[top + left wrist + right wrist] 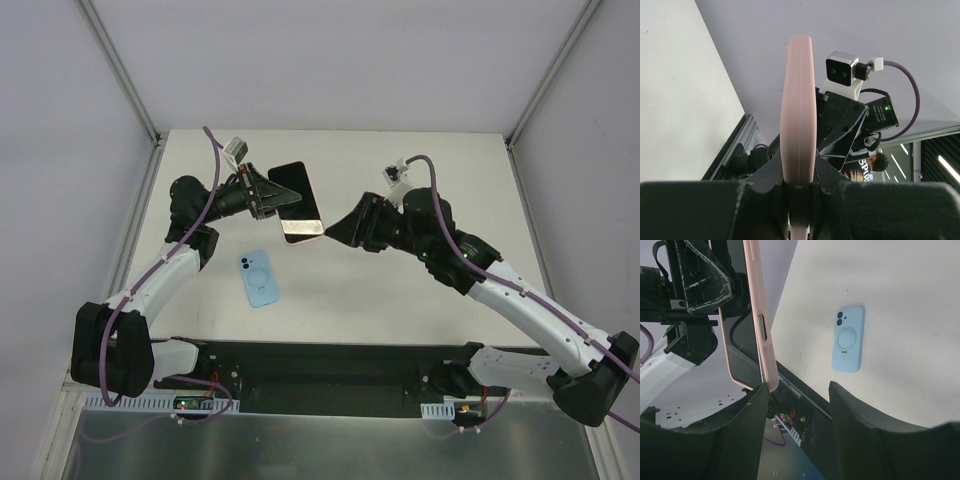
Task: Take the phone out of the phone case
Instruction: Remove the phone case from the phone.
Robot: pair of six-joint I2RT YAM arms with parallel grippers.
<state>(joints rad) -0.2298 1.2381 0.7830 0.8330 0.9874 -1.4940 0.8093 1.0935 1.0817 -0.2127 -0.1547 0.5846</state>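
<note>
One pink phone is up in the air above the table, pinched tight on its edge by the left gripper. The right gripper is just beside the phone's near corner, jaws apart. The blue case lies flat on the table, touching nothing.

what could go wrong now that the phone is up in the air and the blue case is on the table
1. The left claw alone pinches the phone by one edge above the table; a slip would likely drop it.
2. The open right claw sits right at the phone's free end and could knock it loose.
</note>
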